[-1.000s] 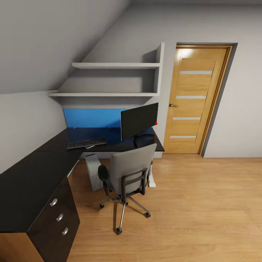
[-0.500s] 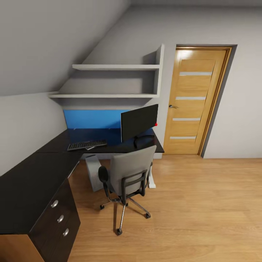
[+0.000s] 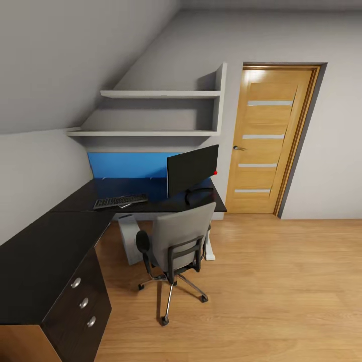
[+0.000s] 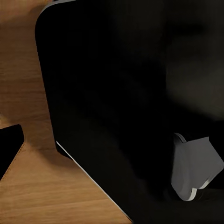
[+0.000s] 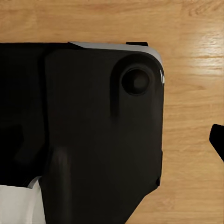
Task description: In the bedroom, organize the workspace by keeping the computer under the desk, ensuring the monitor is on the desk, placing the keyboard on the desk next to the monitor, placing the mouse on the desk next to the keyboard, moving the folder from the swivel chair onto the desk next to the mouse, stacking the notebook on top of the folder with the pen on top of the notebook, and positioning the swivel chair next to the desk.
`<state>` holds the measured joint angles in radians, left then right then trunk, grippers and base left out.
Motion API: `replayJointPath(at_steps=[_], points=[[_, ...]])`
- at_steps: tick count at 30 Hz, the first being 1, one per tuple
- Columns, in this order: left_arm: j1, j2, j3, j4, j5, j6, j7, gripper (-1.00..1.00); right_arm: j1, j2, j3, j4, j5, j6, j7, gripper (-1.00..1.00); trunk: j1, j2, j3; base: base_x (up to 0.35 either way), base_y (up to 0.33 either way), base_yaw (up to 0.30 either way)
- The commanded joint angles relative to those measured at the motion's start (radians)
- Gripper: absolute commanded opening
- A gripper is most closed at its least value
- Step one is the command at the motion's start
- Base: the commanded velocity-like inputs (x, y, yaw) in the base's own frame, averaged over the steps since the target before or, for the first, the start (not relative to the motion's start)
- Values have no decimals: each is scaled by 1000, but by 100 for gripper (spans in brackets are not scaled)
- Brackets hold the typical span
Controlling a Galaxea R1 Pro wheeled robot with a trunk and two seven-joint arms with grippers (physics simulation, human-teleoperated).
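The black L-shaped desk runs along the left wall and turns under the shelves. On its far wing stand the black monitor, red dot at its lower corner, and left of it the keyboard. A small flat item touches the keyboard's front edge, too small to name. The grey swivel chair stands at the desk with its back to me, hiding its seat. The light grey computer sits on the floor under the desk. A dark tip at each wrist view's edge may be a finger.
An oak door is shut at the back right. Two grey shelves and a blue wall panel sit above the desk. Knobbed black drawers are near left. Wood floor spreads right. My black base lies below the wrists.
The whole head picture has slid down a few pixels, so the camera moved slightly. Desk, chair, monitor and keyboard keep their places relative to each other.
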<state>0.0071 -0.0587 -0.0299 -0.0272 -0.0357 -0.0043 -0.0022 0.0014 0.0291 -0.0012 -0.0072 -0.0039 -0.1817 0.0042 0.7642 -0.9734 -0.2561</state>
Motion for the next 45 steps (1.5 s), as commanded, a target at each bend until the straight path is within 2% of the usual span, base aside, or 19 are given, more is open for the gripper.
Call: replayJointPath(at_steps=[1,6,36,45], points=[[1,0,-4,-2,-5,0,0,100,0,0,0,-1,-1,-2,0,100,0,-1,-1,0,0,0],[1,-1,-9,-2,-11,0,1,100,0,0,0,-1,-1,-4,1,100,0,-1,-1,8,0,0],[1,-1,-9,-17,-11,0,4,100,0,0,-1,-1,0,-5,1,100,0,-1,-1,297,-133,0],[1,-1,-10,-21,-12,0,4,100,0,0,5,-1,4,-4,1,100,0,-1,-1,133,-97,0]])
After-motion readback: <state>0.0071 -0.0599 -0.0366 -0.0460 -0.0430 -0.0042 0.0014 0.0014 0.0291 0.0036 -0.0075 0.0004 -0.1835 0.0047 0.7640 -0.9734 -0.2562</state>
